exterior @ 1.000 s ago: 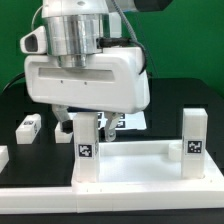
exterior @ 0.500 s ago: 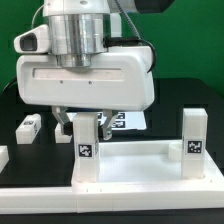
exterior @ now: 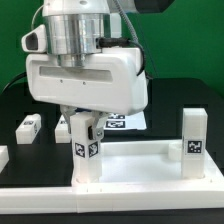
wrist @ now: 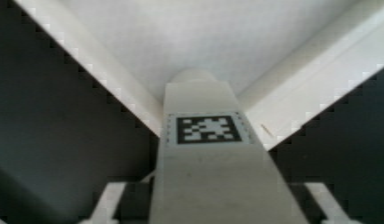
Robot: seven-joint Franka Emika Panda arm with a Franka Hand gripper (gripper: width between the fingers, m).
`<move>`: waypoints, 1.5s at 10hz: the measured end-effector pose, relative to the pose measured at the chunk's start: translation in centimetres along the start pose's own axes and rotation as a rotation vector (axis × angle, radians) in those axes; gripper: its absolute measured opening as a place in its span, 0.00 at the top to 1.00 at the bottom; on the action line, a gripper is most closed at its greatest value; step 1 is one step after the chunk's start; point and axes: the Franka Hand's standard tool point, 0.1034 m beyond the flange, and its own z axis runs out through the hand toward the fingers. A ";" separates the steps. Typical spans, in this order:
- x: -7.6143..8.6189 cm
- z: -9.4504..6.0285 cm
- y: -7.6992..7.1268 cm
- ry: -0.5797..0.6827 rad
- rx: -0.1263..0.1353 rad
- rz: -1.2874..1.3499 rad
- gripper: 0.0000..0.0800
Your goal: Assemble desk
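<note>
The desk's white tabletop panel point(exterior: 135, 168) lies at the front. Two square leg posts stand upright in its corner sockets, one on the exterior view's left point(exterior: 86, 150) and one on the right point(exterior: 193, 142), each with a black-and-white tag. My gripper point(exterior: 84, 128) reaches down over the left post. Its fingers point(exterior: 70, 126) hug the post's upper part on both sides. In the wrist view the tagged post point(wrist: 214, 150) fills the middle between my two fingers point(wrist: 114, 205), and my gripper point(wrist: 217, 208) is shut on it. The post now stands turned, showing two faces.
A loose white leg post point(exterior: 28, 127) lies on the black table at the exterior view's left. Another white part point(exterior: 3, 156) shows at the left edge. The marker board point(exterior: 124, 122) lies behind the gripper. A green wall is at the back.
The hand has turned about its vertical axis, one way and then back. The left leg post has turned with it in the last half second and shows a second face.
</note>
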 end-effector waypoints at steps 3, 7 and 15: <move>-0.2 -0.1 0.2 -0.022 -0.019 0.323 0.64; 0.1 0.1 0.0 -0.075 -0.002 0.923 0.64; -0.1 0.1 0.0 -0.055 -0.017 1.124 0.38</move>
